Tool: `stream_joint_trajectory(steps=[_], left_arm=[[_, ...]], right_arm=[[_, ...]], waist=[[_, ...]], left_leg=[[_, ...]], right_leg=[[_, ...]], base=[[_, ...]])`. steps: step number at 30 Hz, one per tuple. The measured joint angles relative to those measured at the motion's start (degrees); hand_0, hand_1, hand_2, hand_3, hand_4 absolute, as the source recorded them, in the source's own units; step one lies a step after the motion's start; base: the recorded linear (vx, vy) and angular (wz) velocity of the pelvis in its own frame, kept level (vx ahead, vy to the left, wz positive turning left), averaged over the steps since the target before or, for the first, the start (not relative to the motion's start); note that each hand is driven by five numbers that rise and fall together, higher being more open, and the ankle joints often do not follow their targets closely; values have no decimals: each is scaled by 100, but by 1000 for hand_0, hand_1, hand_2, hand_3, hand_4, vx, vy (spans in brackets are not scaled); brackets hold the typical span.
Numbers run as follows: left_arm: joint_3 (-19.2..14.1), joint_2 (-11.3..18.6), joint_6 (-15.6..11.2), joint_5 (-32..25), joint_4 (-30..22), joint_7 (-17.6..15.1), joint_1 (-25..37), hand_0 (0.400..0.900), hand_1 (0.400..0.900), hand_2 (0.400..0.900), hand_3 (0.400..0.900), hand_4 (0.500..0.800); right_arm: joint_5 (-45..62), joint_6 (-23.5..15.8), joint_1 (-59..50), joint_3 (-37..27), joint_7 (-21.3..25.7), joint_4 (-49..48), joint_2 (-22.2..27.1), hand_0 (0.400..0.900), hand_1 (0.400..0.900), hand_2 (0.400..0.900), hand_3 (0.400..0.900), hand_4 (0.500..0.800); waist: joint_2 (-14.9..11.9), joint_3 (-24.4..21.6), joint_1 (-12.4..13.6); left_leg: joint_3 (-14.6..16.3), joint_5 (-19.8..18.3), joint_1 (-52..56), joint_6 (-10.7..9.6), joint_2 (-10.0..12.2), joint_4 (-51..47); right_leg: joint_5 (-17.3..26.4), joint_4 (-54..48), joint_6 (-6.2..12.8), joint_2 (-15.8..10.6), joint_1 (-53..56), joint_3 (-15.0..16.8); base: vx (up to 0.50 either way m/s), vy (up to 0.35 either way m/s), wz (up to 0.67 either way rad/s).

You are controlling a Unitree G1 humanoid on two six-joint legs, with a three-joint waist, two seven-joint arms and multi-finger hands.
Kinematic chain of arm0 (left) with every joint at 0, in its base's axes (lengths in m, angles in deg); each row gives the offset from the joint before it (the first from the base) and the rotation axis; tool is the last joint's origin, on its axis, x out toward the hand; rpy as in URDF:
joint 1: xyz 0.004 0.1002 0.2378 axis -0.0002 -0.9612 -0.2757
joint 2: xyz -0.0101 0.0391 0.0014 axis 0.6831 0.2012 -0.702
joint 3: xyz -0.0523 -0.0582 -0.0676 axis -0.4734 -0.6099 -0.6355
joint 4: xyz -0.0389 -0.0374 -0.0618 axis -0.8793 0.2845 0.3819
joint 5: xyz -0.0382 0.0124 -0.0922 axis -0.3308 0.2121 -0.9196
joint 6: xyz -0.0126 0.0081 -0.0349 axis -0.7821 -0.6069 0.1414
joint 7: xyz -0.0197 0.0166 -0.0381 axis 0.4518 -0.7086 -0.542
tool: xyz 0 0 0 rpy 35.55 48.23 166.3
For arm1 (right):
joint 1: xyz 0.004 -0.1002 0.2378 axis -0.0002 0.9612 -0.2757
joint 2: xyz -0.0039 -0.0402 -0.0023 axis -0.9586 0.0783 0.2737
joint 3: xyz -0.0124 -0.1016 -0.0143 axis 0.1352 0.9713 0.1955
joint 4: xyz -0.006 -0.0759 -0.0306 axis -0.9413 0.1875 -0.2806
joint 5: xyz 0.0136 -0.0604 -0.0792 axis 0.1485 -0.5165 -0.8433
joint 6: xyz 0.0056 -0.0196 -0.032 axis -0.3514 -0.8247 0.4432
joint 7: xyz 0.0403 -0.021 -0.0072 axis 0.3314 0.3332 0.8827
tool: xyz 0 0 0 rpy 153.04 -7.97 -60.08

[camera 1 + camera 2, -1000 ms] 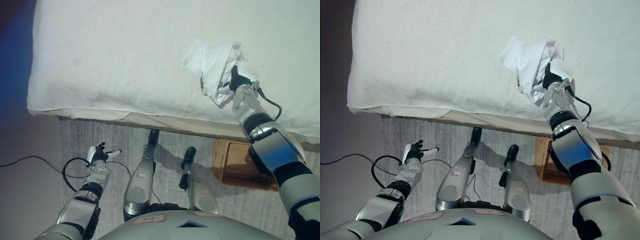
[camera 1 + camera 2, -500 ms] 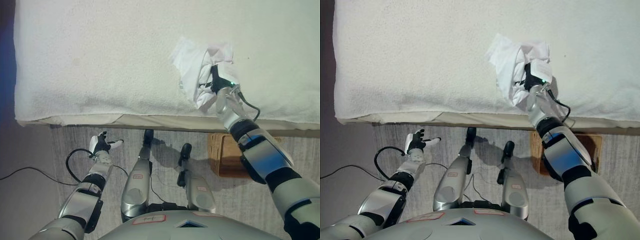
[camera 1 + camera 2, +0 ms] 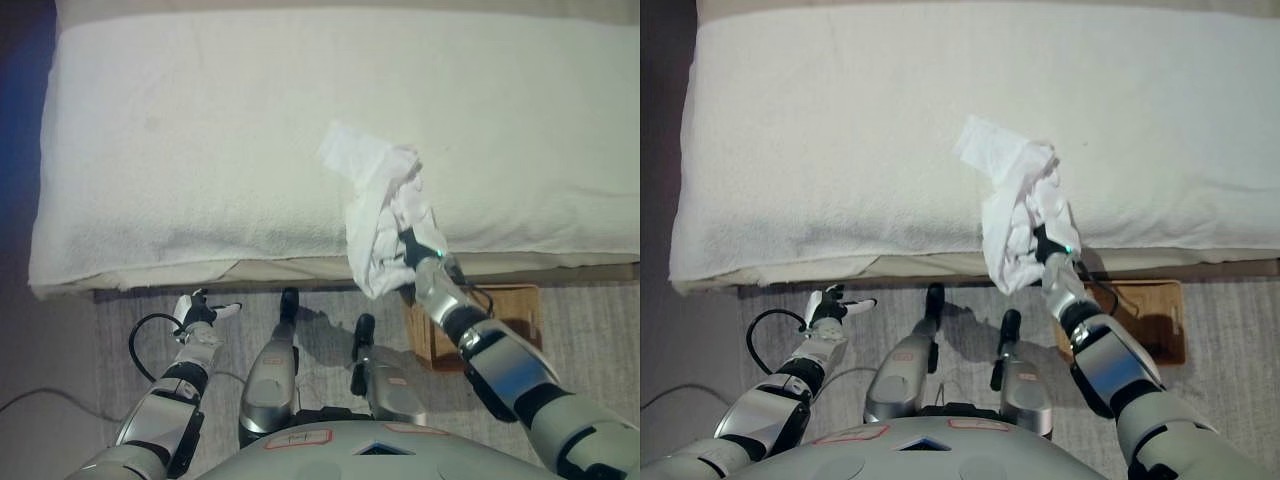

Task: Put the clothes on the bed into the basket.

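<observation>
A white garment hangs bunched from my right hand over the front edge of the white bed; its upper end still lies on the bed top. My right hand is shut on the cloth. A brown wicker basket stands on the floor under the bed's edge, just right of that hand and partly hidden by my arm. It also shows in the right eye view. My left hand is low at the left over the floor, open and empty.
A grey rug covers the floor in front of the bed. The bed's front edge runs across the view, with a beige mattress strip under the white cover.
My right hand has pulled the white garment toward me, from the bed top to its front edge, so the cloth now hangs down. The view has also shifted back. The left hand stays idle.
</observation>
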Motion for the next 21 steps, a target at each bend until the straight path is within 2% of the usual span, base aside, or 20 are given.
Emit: stream_joint_trajectory(steps=[4, 8, 14, 19, 20, 21], left_arm=[[-66, 7, 29, 52, 22, 118, -138, 900, 900, 900, 900, 800], [-81, -3, 74, 93, 28, 224, -262, 900, 900, 900, 900, 800], [-102, -32, 83, 98, 143, 306, -374, 900, 900, 900, 900, 800], [-110, -22, 90, 201, 240, 366, -438, 900, 900, 900, 900, 800], [-110, -26, 90, 202, 240, 382, -468, 900, 900, 900, 900, 800], [-110, -29, 90, 206, 241, 400, -504, 900, 900, 900, 900, 800]], right_arm=[[5, 115, 422, -332, -76, 282, 48, 400, 400, 400, 400, 500], [-15, 98, 869, -698, -83, 529, 249, 400, 400, 400, 400, 500], [-25, 182, 1165, -987, -126, 771, 716, 400, 400, 400, 400, 500], [-178, 239, 1262, -1277, -145, 891, 1145, 400, 400, 400, 400, 500], [-209, 233, 1277, -1326, -145, 893, 1203, 722, 722, 722, 722, 693], [-216, 238, 1278, -1361, -145, 893, 1247, 900, 900, 900, 900, 800]], waist=[[-81, -287, -221], [-20, -621, -392], [320, -980, -531], [486, -1085, -611], [510, -1096, -643], [521, -1103, -648]], left_leg=[[186, -68, 190, 75, 21, -2], [394, -190, 437, 118, 61, -12], [618, -251, 634, 113, 132, -66], [673, -247, 655, 119, 229, -65], [674, -244, 661, 124, 239, -65], [677, -246, 667, 120, 244, -65]], right_leg=[[2, -18, -1, -10, 92, 197], [-1, -21, -3, -5, 218, 423], [-33, -23, 0, 45, 300, 650], [-34, -23, -4, 119, 283, 725], [-34, -23, -4, 124, 285, 726], [-34, -24, -12, 131, 292, 727]], base=[[-7, -64, -28], [-18, -62, -28], [-20, -63, -17], [-15, -58, -3], [-26, -51, -1], [-27, -54, 0]])
